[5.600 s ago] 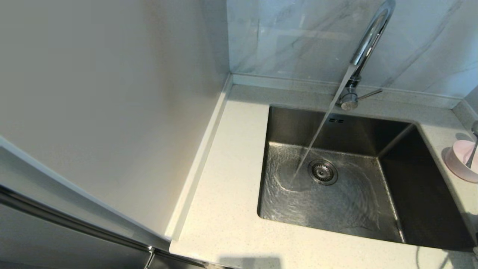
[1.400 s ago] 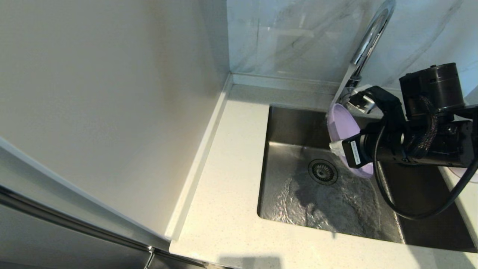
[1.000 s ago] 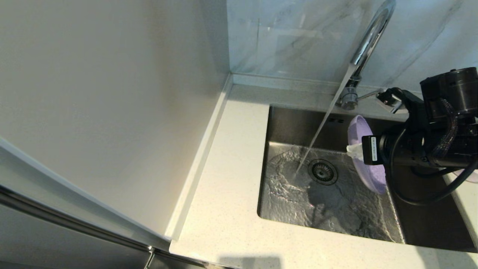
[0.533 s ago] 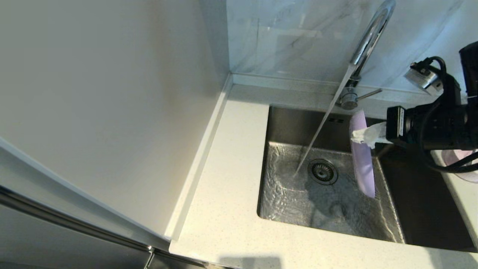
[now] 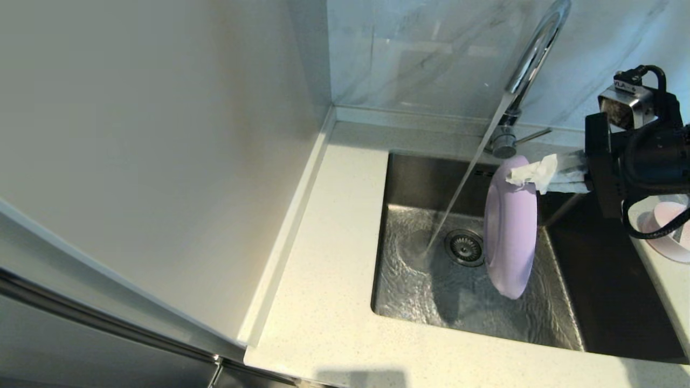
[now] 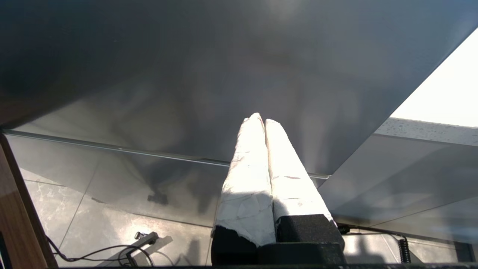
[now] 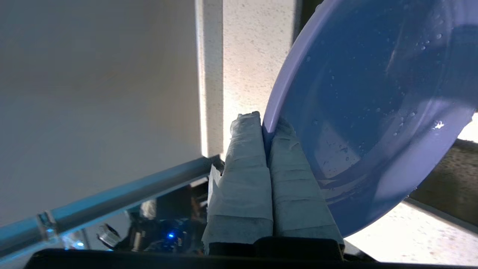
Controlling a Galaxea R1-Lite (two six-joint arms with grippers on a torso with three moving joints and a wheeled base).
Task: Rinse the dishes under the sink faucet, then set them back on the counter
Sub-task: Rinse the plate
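Note:
A lavender plate (image 5: 509,229) hangs on edge over the steel sink (image 5: 587,269), just right of the running water stream (image 5: 458,199). My right gripper (image 5: 531,173), its fingers wrapped in white, is shut on the plate's upper rim (image 7: 267,129); the plate's wet face (image 7: 373,93) shows drops in the right wrist view. The chrome sink faucet (image 5: 525,70) rises behind the basin. A pale pink bowl (image 5: 671,231) sits on the counter (image 5: 334,258) at the far right, partly hidden by my arm. My left gripper (image 6: 260,120) is shut and empty, off by a dark cabinet panel.
The drain strainer (image 5: 464,247) lies in the wet sink floor beside the plate's lower edge. A tall pale wall panel (image 5: 151,151) borders the counter on the left. A marbled wall (image 5: 431,54) stands behind the faucet.
My right arm has pulled right and up, taking the plate out of the water stream. The plate has turned from tilted to hanging on edge, now nearer the drain.

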